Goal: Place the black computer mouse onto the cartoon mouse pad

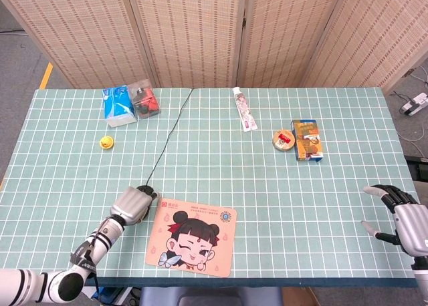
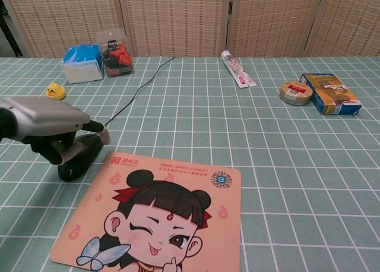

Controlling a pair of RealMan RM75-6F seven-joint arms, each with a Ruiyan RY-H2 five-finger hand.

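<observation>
The black computer mouse (image 2: 77,162) lies on the green grid table just left of the cartoon mouse pad's (image 2: 160,218) top left corner; its cable (image 1: 167,135) runs to the far edge. My left hand (image 2: 44,122) lies on top of the mouse, dark fingers curled round its left side and the thumb at its right, gripping it. In the head view only the mouse's front tip (image 1: 146,189) shows beyond the left hand (image 1: 132,204), next to the pad (image 1: 194,238). My right hand (image 1: 404,216) hovers at the table's right front edge, fingers apart and empty.
A blue tissue pack (image 1: 118,105) and a clear box of red items (image 1: 145,100) stand at the back left, with a yellow duck (image 1: 105,142) nearer. A tube (image 1: 245,109), a tape roll (image 1: 283,140) and a small carton (image 1: 307,139) lie at the back right.
</observation>
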